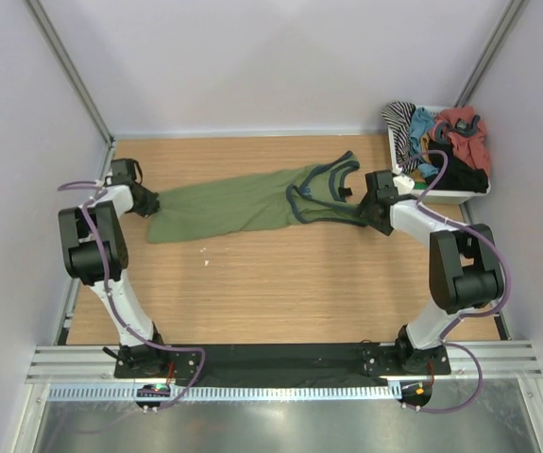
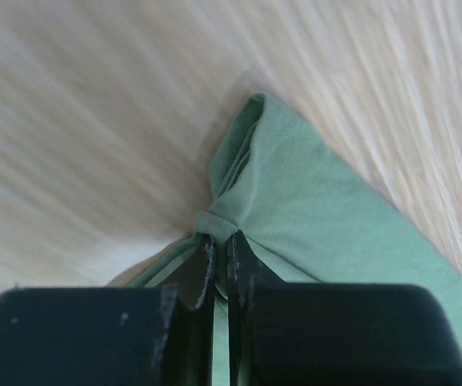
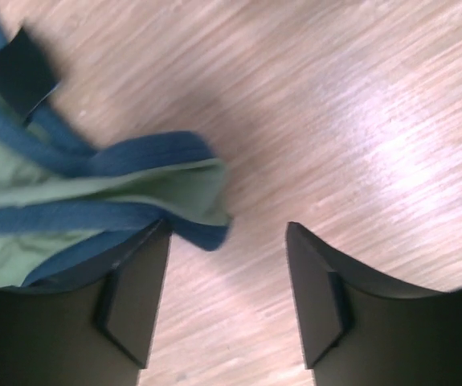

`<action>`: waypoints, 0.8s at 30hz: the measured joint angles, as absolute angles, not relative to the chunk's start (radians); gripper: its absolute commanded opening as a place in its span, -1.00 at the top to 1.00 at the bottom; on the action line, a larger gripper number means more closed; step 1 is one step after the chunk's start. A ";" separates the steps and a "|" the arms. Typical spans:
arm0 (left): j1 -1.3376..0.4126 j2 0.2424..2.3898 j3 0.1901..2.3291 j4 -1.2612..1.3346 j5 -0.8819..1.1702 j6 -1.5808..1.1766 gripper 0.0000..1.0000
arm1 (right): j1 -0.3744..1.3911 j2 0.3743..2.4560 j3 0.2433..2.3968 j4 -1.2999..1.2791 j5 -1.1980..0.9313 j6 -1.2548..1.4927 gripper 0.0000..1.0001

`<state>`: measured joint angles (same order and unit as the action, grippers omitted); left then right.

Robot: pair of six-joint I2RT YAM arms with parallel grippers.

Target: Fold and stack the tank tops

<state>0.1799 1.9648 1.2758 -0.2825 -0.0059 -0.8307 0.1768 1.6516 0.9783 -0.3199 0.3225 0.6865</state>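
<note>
The olive green tank top lies stretched out across the wooden table, hem to the left, dark blue-trimmed straps to the right. My left gripper is shut on a bunched corner of its hem; in the left wrist view the fingers pinch the green tank top. My right gripper stands open at the strap end; in the right wrist view the blue-trimmed strap lies against the left fingertip of the gripper, not gripped. A black tank top lies bunched in the basket.
A white basket at the back right holds striped, teal and red garments. A small white speck lies on the table in front of the green top. Grey walls close in both sides.
</note>
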 measured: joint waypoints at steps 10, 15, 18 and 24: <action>0.210 1.929 1.231 -0.280 -0.018 -0.834 1.00 | 0.177 1.703 1.045 -0.299 0.316 0.686 0.17; 0.210 1.929 1.231 -0.279 -0.018 -0.834 1.00 | 0.176 1.759 1.089 -0.285 0.287 0.685 0.98; 0.210 1.926 1.230 -0.279 -0.020 -0.834 1.00 | 0.175 1.781 1.115 -0.287 0.278 0.688 0.98; 0.210 1.922 1.224 -0.280 -0.024 -0.834 1.00 | 0.154 1.783 1.212 -0.315 0.282 0.688 0.98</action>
<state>0.2096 1.9217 1.2240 -0.2798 -0.0242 -0.8341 0.1543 1.7832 1.2118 -0.3145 0.2817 0.6880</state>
